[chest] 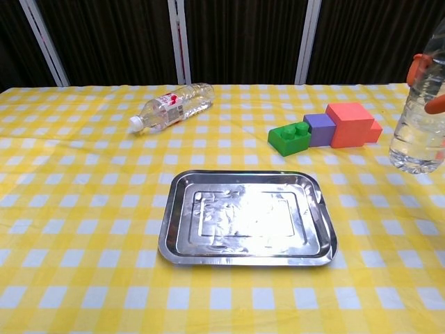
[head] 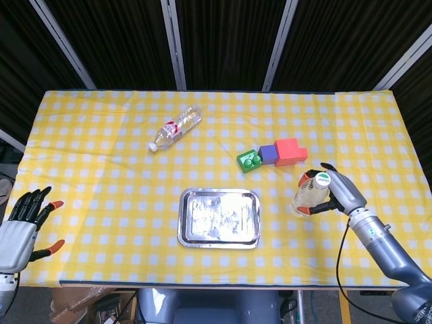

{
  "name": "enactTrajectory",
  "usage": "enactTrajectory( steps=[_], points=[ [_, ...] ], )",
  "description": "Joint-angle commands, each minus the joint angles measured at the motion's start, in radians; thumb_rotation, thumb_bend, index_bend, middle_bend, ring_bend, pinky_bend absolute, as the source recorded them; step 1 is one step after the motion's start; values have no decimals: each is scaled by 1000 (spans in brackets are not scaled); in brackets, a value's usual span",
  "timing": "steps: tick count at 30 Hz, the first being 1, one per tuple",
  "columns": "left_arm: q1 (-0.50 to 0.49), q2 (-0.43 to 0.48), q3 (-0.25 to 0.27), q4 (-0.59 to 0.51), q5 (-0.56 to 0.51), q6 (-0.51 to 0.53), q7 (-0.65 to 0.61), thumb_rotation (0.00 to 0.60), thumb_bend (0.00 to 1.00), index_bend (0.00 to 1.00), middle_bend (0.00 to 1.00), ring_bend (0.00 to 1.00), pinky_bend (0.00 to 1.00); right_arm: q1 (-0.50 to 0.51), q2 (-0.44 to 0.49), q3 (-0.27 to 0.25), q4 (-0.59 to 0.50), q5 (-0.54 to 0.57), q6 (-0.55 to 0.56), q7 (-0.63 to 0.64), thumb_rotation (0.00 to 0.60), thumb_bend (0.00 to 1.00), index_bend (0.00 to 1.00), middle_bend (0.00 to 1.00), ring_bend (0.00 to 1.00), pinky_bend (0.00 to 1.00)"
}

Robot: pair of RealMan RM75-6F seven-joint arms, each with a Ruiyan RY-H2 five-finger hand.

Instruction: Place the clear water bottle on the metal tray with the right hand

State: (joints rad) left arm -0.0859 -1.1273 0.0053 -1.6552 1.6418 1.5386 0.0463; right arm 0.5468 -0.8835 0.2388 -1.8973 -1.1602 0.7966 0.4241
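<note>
Holding the clear water bottle upright in my right hand, fingers wrapped round its upper half, white cap showing just above them. The bottle sits well right of the metal tray, at about 3 o'clock from it, not over it. In the chest view its base appears at the right edge, above the cloth; whether it touches the bench I cannot tell. No label readable on it.

Tray lies flat near the front centre of the yellow-checked bench, nothing on it.

My left hand hangs off the front-left corner, at 9 o'clock from the tray, fingers spread, holding nothing.

Second bottle lies on its side at 11 o'clock from the tray, white cap pointing toward the front-left. It has a red-and-white label band; the print is too small to read.

Green block, purple block and red block sit touching in a row at 1 o'clock from the tray.
</note>
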Motion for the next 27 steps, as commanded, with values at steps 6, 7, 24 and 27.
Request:
enactTrajectory(
  steps=[6,7,24,27],
  points=[
    [1,4,0,3,0,5,-12,600,187,218,0,0,0,-75,-61,-63,-28,-251,82,139,600,203,758,633,425,0],
    [1,4,1,3,2,6,-12,600,187,218,0,0,0,-72,-73,-67,-27,-256,81,135,600,203,758,633,425,0],
    [1,4,2,2,8,9,-14,600,186,218,0,0,0,4,-310,-85,20,-155,43,2,600,206,758,633,425,0],
    [1,5,3,1,11,12,-18,600,186,218,0,0,0,14,-348,-85,32,-139,47,-29,600,206,758,633,425,0]
  ],
)
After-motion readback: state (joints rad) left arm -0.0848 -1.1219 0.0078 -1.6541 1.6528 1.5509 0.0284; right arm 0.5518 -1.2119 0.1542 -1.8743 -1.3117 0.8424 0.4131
